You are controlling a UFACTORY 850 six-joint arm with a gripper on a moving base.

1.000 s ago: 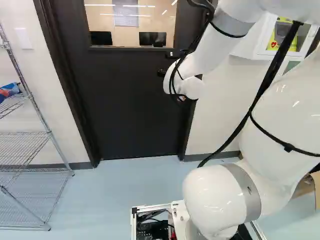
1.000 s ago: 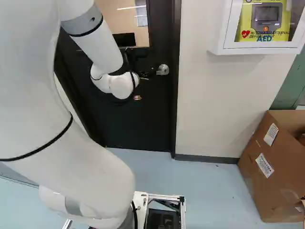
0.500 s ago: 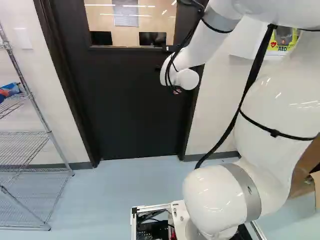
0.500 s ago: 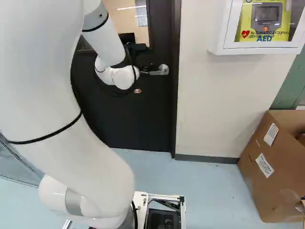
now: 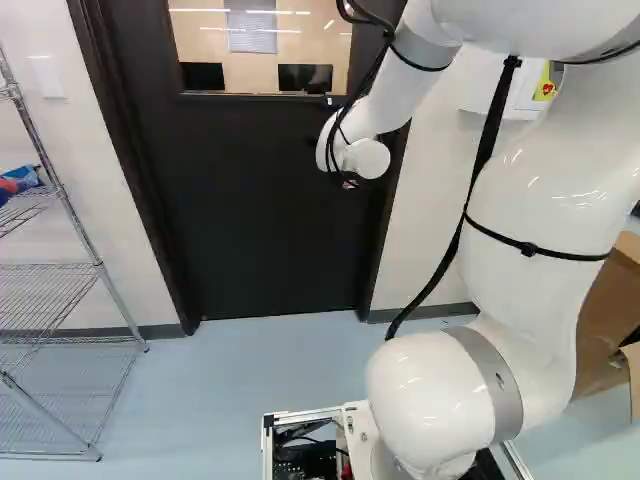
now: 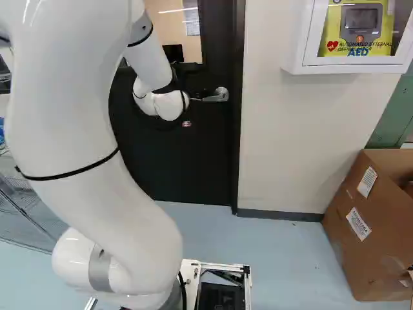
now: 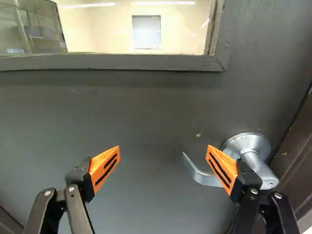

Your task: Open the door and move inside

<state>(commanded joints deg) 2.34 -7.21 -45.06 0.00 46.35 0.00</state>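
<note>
Dark, flat-slab door (image 5: 260,220) stands shut in its dark frame (image 5: 145,180), upper ctr of the L base view, w/ a rectangular glass pane (image 5: 265,50) up top. Your glossy white rounded arm (image 5: 540,200) reaches its face; at the upper L-ctr of the R base view, black two-finger gripper (image 6: 199,92) sits by the silvery curved metal lever handle (image 6: 219,95). Wrist view: your gripper (image 7: 163,161) is spread wide, nothing btwn its fingers. One ribbed orange pad (image 7: 223,168) overlaps the lever; can't tell if they touch. FYI, chrome wire rack (image 5: 65,266) is at far L of the L base view; matte brown cardboard box (image 6: 361,252), lower R of the R base view; boxy white wall cabinet (image 6: 348,67), upper R.
</note>
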